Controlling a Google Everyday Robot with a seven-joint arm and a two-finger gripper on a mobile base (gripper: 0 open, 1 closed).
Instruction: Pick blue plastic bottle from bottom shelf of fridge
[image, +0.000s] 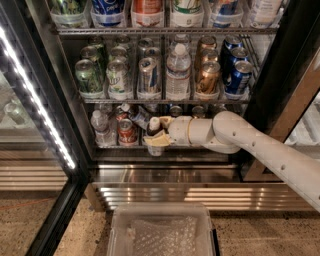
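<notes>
The fridge (280, 60) stands open, its black frame on the right. On the bottom shelf (205, 148), my gripper (156, 141) reaches in from the right on a white arm. Its cream fingers (161, 139) are shut around the body of the blue plastic bottle (154, 127). The bottle stands upright between them, white cap and dark neck showing above the fingers. The label is mostly hidden by the fingers.
Left of the gripper are a red can (126, 132), a tilted small bottle (136, 115) and a clear water bottle (100, 127). The rack above holds cans and a tall water bottle (178, 72). The glass door's LED strip (35, 100) is left. A clear bin (160, 232) sits below.
</notes>
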